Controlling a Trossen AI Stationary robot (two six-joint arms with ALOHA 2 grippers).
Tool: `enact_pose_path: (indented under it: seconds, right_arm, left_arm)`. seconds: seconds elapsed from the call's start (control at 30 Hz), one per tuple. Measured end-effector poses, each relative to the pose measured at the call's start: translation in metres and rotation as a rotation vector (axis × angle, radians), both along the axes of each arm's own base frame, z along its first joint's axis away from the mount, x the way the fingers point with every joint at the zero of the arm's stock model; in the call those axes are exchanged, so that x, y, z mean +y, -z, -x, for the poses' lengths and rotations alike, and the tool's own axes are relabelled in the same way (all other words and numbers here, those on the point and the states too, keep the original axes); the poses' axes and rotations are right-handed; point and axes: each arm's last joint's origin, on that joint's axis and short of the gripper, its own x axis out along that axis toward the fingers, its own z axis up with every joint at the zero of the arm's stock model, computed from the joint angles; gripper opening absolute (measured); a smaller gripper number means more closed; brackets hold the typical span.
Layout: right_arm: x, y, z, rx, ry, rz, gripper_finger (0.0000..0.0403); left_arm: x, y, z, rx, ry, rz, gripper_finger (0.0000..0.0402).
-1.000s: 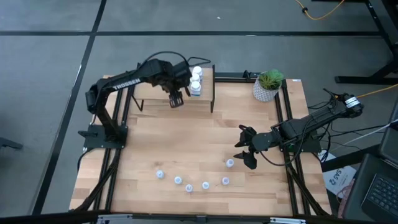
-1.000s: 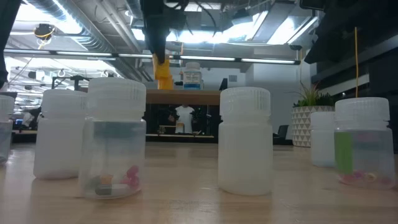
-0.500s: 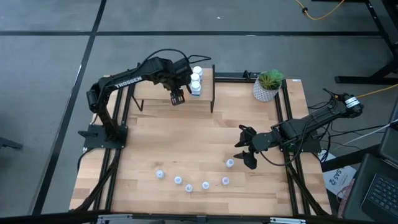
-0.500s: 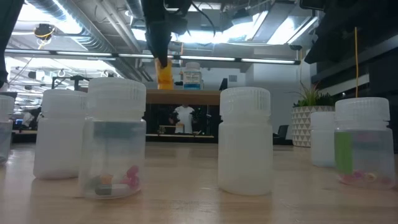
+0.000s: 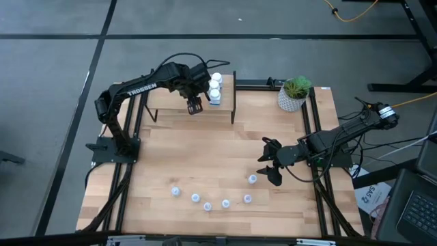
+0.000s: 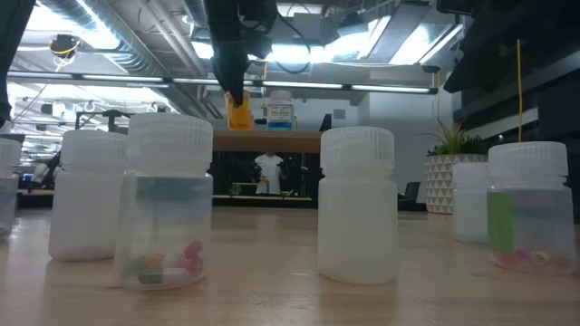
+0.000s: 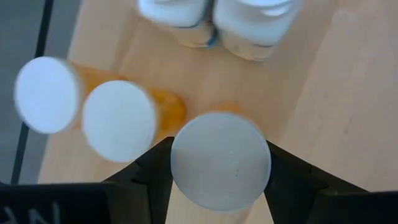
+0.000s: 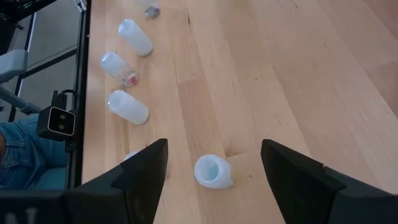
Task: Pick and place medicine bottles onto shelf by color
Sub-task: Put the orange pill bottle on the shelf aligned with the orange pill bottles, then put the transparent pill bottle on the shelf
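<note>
The shelf point(image 5: 225, 104) stands at the table's far left. My left gripper point(image 5: 194, 106) is over it, shut on an orange bottle with a white cap point(image 7: 221, 160). Two more orange bottles point(image 7: 118, 121) point(image 7: 46, 93) stand on the shelf beside it, and white bottles point(image 5: 216, 87) stand a little to the right. Several pale bottles point(image 5: 207, 203) lie in an arc near the table's front. My right gripper point(image 5: 270, 162) hovers open at the right, above one pale vial point(image 8: 212, 171). My left gripper pinches the orange bottle at its white cap point(image 7: 180, 163), one finger on each side. The fingers come steeply from above. The bottle stays upright below them point(image 6: 239, 110), at the shelf top; whether its base touches the wood, I cannot tell.
A white pot with a green plant point(image 5: 293, 96) stands at the far right corner. Black frame rails run along the table's sides. Bare wood lies in the table's middle between the shelf and the arc of bottles.
My left gripper has carried the orange bottle a little toward the table's far edge over the shelf, sinking slightly and keeping it upright. My right arm has kept still.
</note>
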Motion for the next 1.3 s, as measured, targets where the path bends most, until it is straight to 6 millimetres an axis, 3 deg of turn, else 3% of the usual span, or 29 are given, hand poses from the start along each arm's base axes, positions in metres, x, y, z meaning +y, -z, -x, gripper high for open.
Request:
enact_pose_path:
  seconds: [0.87, 1.3]
  right_arm:
    - [0.0001, 0.0, 0.0, 0.0, 0.0, 0.0, 0.0261]
    - [0.0, 0.0, 0.0, 0.0, 0.0, 0.0, 0.0261]
  left_arm:
    - [-0.0002, -0.0005, -0.0014, 0.011, 0.037, -0.032, 0.0207]
    - [0.0004, -0.0007, -0.0011, 0.021, 0.028, -0.053, 0.0296]
